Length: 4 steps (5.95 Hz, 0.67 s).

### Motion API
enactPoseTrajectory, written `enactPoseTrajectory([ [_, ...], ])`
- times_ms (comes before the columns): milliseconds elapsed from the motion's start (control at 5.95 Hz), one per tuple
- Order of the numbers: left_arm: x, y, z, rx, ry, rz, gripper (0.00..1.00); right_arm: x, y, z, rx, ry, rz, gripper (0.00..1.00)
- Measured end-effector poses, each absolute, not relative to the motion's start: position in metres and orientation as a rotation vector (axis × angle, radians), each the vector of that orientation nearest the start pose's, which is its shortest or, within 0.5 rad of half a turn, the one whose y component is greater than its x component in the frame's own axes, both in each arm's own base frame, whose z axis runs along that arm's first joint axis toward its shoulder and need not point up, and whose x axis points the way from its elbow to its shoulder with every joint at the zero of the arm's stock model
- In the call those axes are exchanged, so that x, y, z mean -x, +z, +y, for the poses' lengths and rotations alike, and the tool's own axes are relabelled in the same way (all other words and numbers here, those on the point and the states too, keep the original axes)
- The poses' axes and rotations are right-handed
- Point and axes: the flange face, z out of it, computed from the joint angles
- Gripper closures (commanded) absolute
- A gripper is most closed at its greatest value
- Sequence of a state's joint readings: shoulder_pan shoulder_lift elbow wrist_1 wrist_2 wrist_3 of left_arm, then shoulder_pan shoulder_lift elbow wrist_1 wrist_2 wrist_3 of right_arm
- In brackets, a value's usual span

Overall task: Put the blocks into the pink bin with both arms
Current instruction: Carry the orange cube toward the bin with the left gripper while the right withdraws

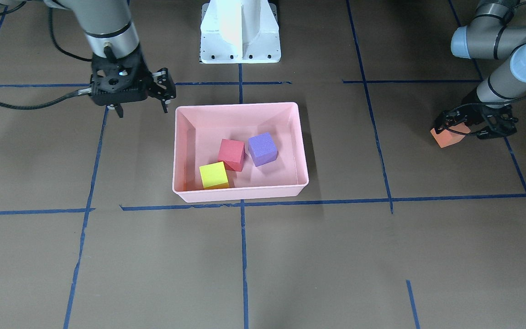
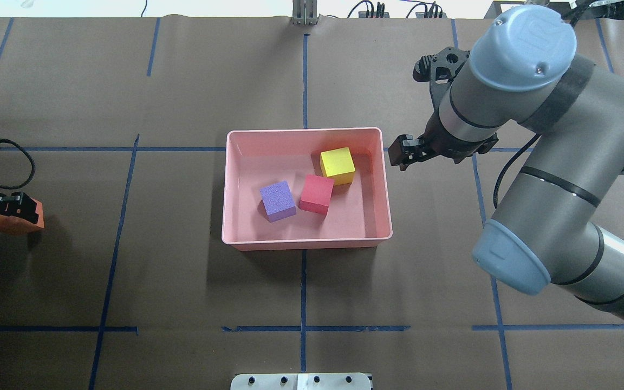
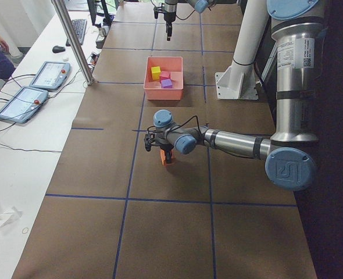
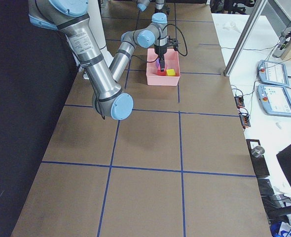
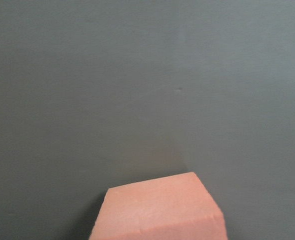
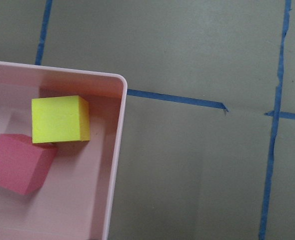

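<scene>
My right gripper (image 1: 141, 109): spread wide, empty, just beside the pink bin (image 1: 240, 194), which holds the red block (image 1: 231, 154), purple block (image 1: 262, 148) and yellow-green block (image 1: 213, 175). My left gripper (image 1: 473, 127) is at the orange block (image 1: 446, 138), well apart from the bin; I cannot tell its spread.

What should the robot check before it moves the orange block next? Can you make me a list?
1. Firm grip of left hand on orange block: cannot tell.
2. The right hand open, empty, outside the pink bin: ok.
3. Bare floor left in the bin: ok.
4. The red block, purple block and yellow block inside it: ok.
5. Every block binned: not ok, the orange one is far outside.
</scene>
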State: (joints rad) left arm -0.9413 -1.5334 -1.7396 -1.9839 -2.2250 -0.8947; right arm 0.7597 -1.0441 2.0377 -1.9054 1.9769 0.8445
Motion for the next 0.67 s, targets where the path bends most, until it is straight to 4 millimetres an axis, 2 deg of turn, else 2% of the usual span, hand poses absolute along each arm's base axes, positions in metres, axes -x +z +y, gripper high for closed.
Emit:
enactPoseTrajectory([
  [168, -0.253, 0.495, -0.475, 0.033, -0.067, 0.843, 0.52, 0.318, 0.233, -0.47, -0.149, -0.147, -0.735, 0.0],
  [336, -0.276, 0.422, -0.508, 0.007, -0.06, 0.864, 0.52, 0.286, 0.254, -0.483, -0.143, -0.191, -0.737, 0.0],
  [504, -0.297, 0.345, -0.534, -0.008, -0.058, 0.885, 0.52, 0.248, 0.279, -0.496, -0.138, -0.236, -0.746, 0.0],
  [672, -0.319, 0.271, -0.548, -0.003, -0.091, 0.914, 0.51, 0.201, 0.313, -0.505, -0.144, -0.293, -0.743, 0.0],
])
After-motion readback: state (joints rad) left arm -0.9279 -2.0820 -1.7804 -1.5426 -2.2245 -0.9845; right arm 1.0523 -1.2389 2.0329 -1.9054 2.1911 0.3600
